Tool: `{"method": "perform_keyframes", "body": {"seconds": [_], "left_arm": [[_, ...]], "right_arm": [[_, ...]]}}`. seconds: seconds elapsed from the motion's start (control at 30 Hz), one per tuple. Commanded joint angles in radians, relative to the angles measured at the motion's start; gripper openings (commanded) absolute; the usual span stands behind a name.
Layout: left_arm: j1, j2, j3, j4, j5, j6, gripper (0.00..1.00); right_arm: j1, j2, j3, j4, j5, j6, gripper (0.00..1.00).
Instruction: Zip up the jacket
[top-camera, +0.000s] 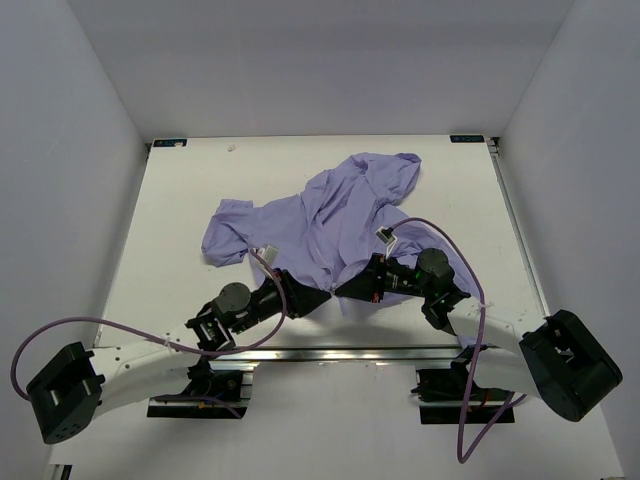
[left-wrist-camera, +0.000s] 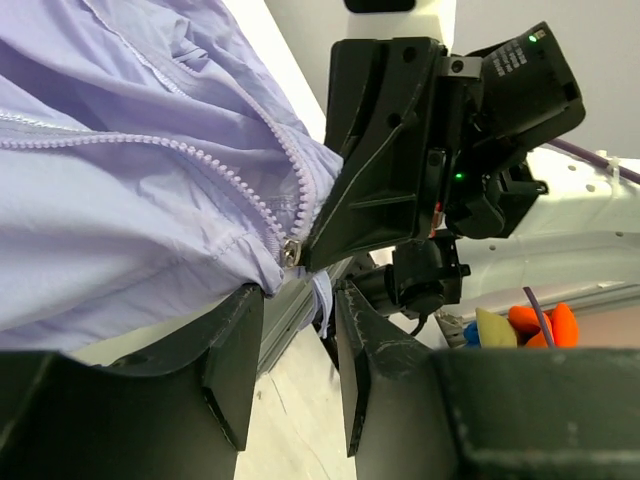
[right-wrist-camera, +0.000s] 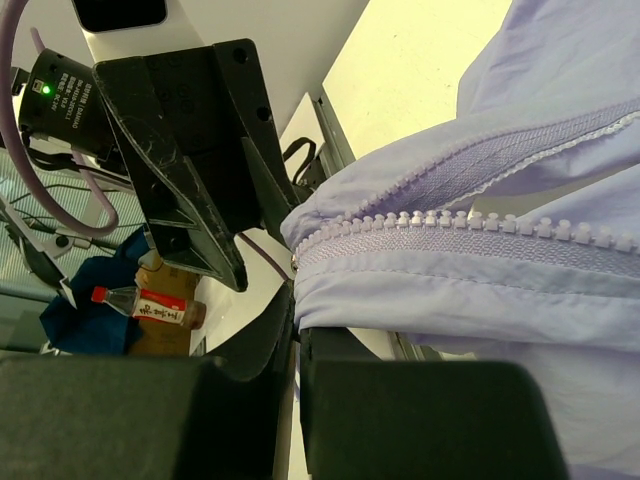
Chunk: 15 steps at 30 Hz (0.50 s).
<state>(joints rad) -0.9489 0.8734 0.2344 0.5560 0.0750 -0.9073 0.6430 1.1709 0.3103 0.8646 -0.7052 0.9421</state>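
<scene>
The lavender jacket (top-camera: 330, 215) lies crumpled on the white table, its near hem between my two grippers. My right gripper (top-camera: 345, 288) is shut on the hem, and the right wrist view shows fabric pinched between its jaws (right-wrist-camera: 298, 325) just below the zipper teeth (right-wrist-camera: 470, 222). My left gripper (top-camera: 318, 297) faces it tip to tip. In the left wrist view its jaws (left-wrist-camera: 298, 290) stand apart, with the hem corner resting on the left finger (left-wrist-camera: 240, 330) and a small fold hanging in the gap. The zipper's metal lower end (left-wrist-camera: 290, 250) sits just above them, beside the right gripper's black finger (left-wrist-camera: 380, 190).
The table's front metal rail (top-camera: 350, 352) runs right below both grippers. A white camera part sits on each gripper. Purple cables (top-camera: 440, 232) loop off each arm. White walls enclose the table's back and sides. A bottle (right-wrist-camera: 140, 305) stands off the table.
</scene>
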Motion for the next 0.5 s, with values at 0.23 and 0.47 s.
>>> {"method": "perform_keyframes", "body": {"seconds": [0.23,0.47], "left_arm": [[0.007,0.052,0.002,0.114,0.069,0.013,0.35],[0.009,0.075,0.014,0.101,0.065,0.015,0.46]], "right_arm": [[0.006,-0.022,0.015,0.024,0.012,-0.019,0.0],[0.006,-0.028,0.013,0.027,0.007,-0.012,0.0]]}}
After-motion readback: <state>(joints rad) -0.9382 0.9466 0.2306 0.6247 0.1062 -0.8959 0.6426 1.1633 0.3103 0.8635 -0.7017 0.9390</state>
